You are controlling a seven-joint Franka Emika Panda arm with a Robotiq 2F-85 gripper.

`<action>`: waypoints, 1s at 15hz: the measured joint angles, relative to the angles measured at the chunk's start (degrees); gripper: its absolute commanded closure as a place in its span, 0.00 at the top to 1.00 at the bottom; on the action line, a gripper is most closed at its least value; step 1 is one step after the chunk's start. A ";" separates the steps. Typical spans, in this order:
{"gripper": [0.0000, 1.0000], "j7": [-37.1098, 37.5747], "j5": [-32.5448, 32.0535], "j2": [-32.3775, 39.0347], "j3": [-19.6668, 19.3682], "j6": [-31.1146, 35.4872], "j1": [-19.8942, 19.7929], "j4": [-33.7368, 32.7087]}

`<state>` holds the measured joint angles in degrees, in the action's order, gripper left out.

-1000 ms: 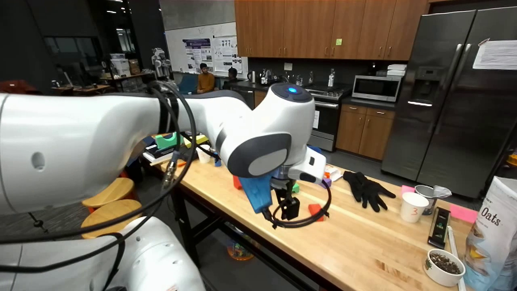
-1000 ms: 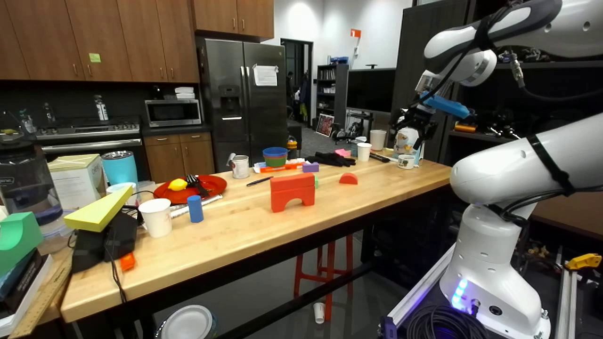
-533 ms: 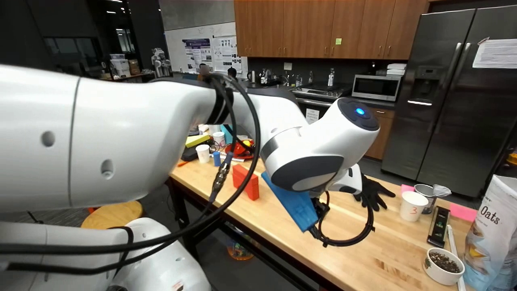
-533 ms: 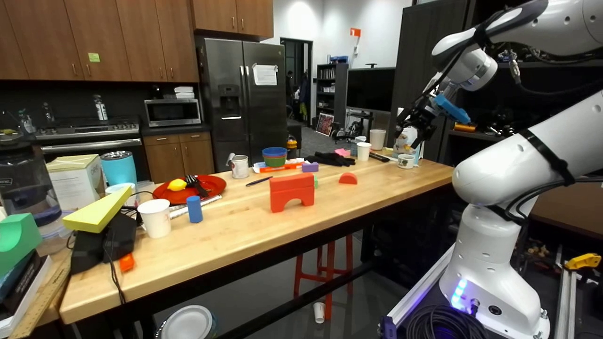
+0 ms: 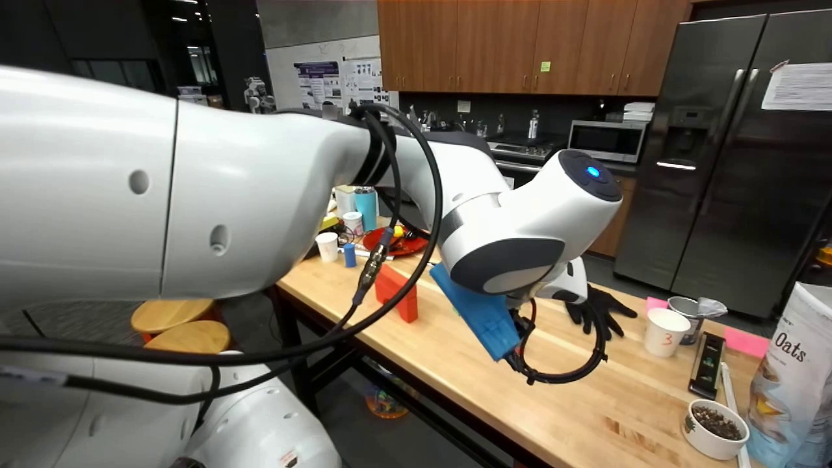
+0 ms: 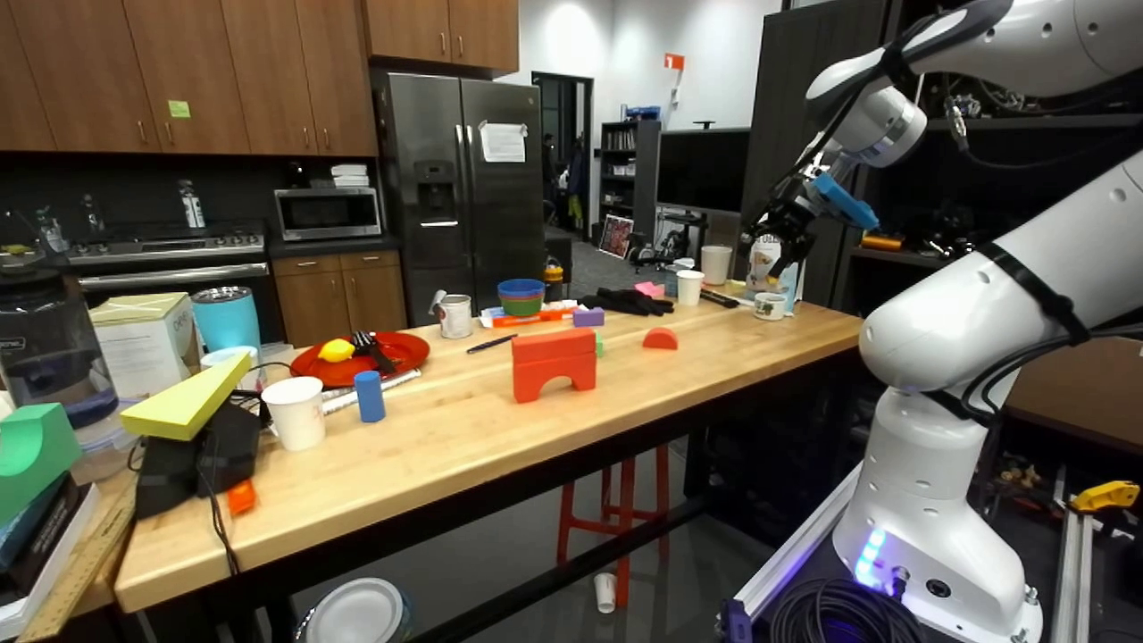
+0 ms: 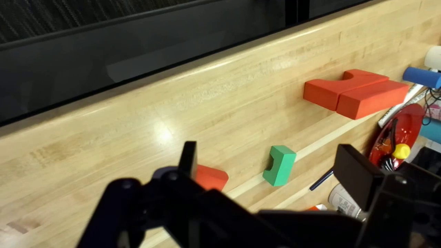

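We have the claw (image 7: pixel 267 154) spread, empty! Near a red block (image 7: pixel 211 177), the green block (image 7: pixel 284 168) sits on the table (image 7: pixel 137 137): light, stiff (we'd guess), best pinched across its 2 flat faces.

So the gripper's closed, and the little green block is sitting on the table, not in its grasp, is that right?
Not quite: the gripper is open, with its fingers spread apart in the wrist view. The little green block is indeed sitting on the table, not in the gripper's grasp.
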<state>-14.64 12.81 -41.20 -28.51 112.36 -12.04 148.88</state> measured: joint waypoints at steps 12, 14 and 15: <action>1.00 1.44 1.60 4.80 -0.69 2.72 -5.07 -5.23; 1.00 1.44 1.60 4.80 -0.65 2.72 -5.07 -5.22; 1.00 1.44 1.60 4.80 -0.66 2.72 -5.07 -5.22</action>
<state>-13.20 14.41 -36.40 -29.16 115.08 -17.11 143.66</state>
